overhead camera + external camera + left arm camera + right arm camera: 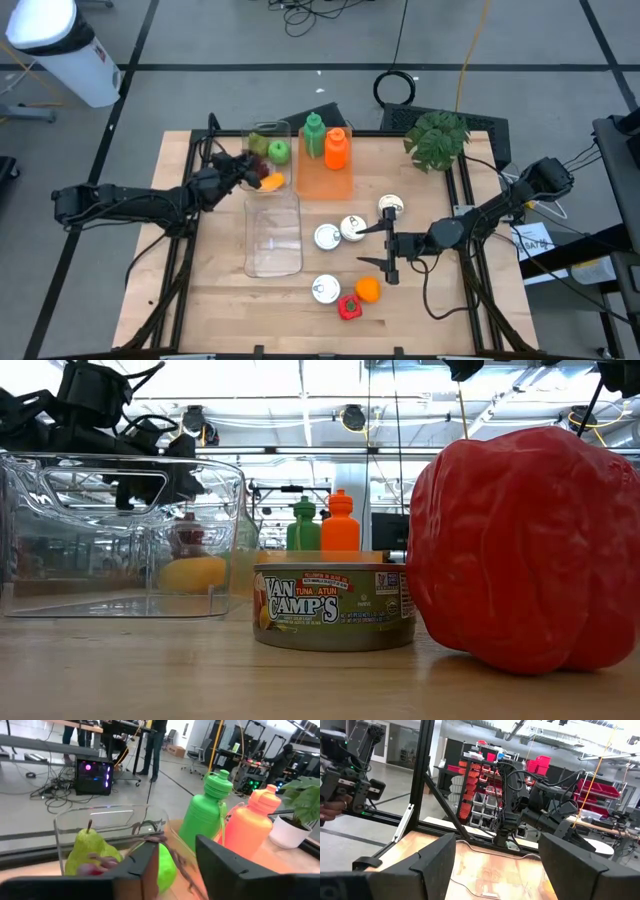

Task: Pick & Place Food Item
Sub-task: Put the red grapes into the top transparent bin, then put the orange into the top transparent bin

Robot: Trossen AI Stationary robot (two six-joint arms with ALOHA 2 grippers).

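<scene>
The wooden table (220, 300) carries two clear plastic bins end to end. The far clear bin (268, 160) holds a pear (89, 851), a green apple (279, 152) and an orange-yellow food item (270, 182); the near clear bin (273, 235) lies just in front of it. Beside the far bin, a green bottle (315, 135) and an orange bottle (337, 148) stand upright on an orange mat (325, 175), with a potted plant (437, 140) at the far right corner.

The left gripper (247, 172) sits over the far bin, just beside the orange-yellow item. In its wrist view the fingers (145, 865) stand a narrow way apart with the brown stem of some grapes between them, the pear and apple right beyond the tips.

The right gripper (388, 248) hangs over the table's right half, its jaws wide and empty. A red bell pepper (520, 550) and an orange (368, 289) lie touching near the front edge, just in front of that gripper. Four cans lie around it, and the Van Camp's tuna can (333, 607) sits just beside the pepper.
</scene>
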